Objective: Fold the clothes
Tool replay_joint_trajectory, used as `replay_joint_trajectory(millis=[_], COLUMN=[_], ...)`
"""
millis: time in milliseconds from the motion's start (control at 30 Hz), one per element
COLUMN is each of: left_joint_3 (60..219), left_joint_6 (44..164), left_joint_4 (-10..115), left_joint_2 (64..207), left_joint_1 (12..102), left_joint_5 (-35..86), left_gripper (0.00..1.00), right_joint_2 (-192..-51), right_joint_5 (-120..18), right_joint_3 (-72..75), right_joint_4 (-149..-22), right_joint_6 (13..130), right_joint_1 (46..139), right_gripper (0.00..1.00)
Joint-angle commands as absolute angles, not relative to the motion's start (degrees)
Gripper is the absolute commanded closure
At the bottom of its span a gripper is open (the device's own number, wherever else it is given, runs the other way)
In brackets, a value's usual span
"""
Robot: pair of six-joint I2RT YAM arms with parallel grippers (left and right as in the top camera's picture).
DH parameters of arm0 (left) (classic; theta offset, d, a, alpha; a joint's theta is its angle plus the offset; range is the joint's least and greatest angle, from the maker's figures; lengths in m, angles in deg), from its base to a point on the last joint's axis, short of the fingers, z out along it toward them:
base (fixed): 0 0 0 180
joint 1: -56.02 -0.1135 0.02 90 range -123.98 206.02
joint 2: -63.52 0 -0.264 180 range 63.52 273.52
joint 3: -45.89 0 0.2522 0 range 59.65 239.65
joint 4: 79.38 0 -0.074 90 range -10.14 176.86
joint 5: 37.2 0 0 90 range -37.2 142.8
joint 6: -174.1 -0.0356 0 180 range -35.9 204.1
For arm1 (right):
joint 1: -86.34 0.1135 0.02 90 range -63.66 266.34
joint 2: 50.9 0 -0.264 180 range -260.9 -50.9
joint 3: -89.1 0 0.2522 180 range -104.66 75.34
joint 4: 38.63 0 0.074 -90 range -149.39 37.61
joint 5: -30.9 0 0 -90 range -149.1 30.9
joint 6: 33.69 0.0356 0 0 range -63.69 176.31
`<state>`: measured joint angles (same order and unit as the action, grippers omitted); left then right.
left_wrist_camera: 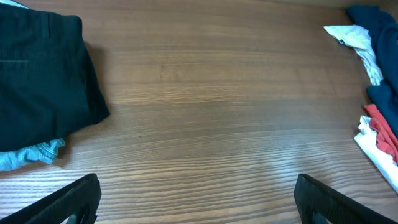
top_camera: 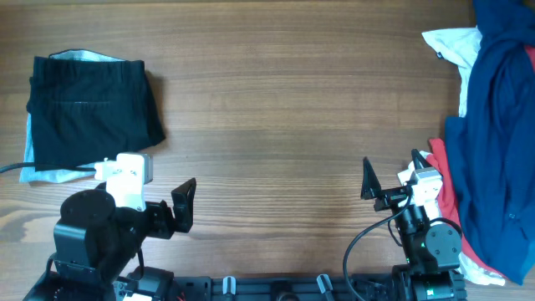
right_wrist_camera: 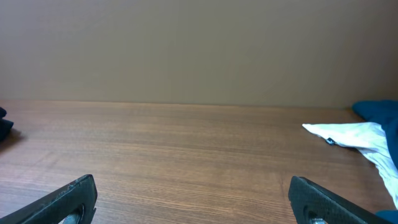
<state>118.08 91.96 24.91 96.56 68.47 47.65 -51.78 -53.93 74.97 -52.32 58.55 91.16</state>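
Fingers: my left gripper (left_wrist_camera: 198, 186) spread fully wide, gripping nothing; my right gripper (right_wrist_camera: 193, 185) equally wide, empty | wooden table (top_camera: 276, 109) | heap (top_camera: 493, 125) of navy, white and red garments at 3 o'clock | black clothes (top_camera: 92, 109), a neat rectangle at 9 o'clock, lying on a light-blue garment (left_wrist_camera: 31, 155)

Two arms, both mostly black with rounded joint housings. The left arm (top_camera: 88, 238) carries a white boxy block (top_camera: 127, 177), and a dark cable (top_camera: 12, 169) runs off it. The right arm (top_camera: 430, 242) shows a smaller white block (top_camera: 422, 180) and a looping black cable (top_camera: 358, 242). The left gripper (left_wrist_camera: 196, 182) has matte black, wedge-shaped fingers (left_wrist_camera: 68, 202).
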Motion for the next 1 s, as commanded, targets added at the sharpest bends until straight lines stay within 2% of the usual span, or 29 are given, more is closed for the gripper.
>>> replay_joint_trajectory(millis=[0,400,633,967], left_joint_3=[117.6,117.6,112.1,82.5], left_joint_6=[92.5,92.4,91.7,92.1], left_joint_4=[25.0,24.8,23.6,46.5], left_joint_2=[96.5,95.7,88.7,69.0], left_joint_1=[68.9,68.6,59.2,57.4], left_joint_5=[48.4,48.4,48.6,46.8], left_gripper=[0.00,0.00,0.00,0.00], right_joint_2=[-51.5,-51.5,-51.5,-51.5], right_joint_5=[-52.6,-52.7,-52.7,-52.7], right_joint_3=[75.0,75.0,75.0,75.0], right_joint_4=[-52.0,-52.0,-52.0,-52.0], right_joint_6=[57.8,57.8,57.8,57.8], right_joint_1=[91.0,91.0,91.0,91.0], right_gripper=[0.00,0.00,0.00,0.00])
